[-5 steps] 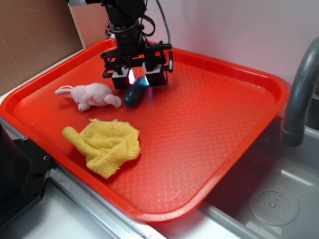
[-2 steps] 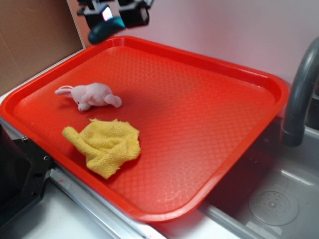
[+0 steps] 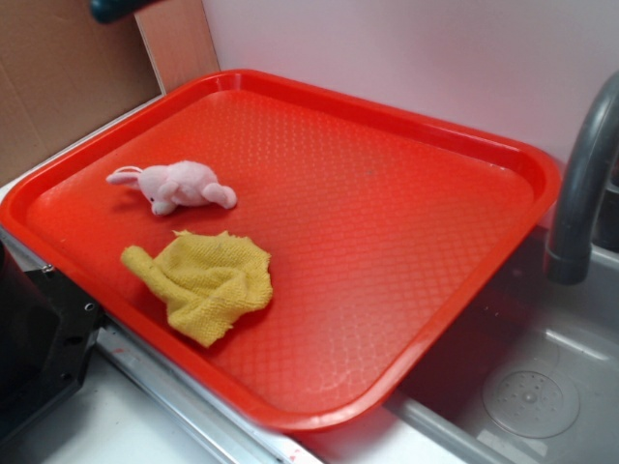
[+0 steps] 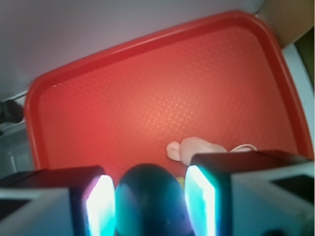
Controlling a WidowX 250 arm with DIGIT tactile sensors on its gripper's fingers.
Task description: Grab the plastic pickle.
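Plastic pickle (image 4: 147, 199), dark teal and smooth, sits clamped in the pincer (image 4: 149, 202).

A pale pinkish-white wall (image 3: 435, 58) runs behind the scene, with brown cardboard (image 3: 58, 68) propped at the left. On the right, a steel sink (image 3: 522, 387) — grey faucet (image 3: 585, 184) arching above it — under soft, even light.

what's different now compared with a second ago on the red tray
The claw, shut on the pickle, has lifted it off the tray and up and left, nearly out of the side view. The pink bunny and yellow cloth have not moved.
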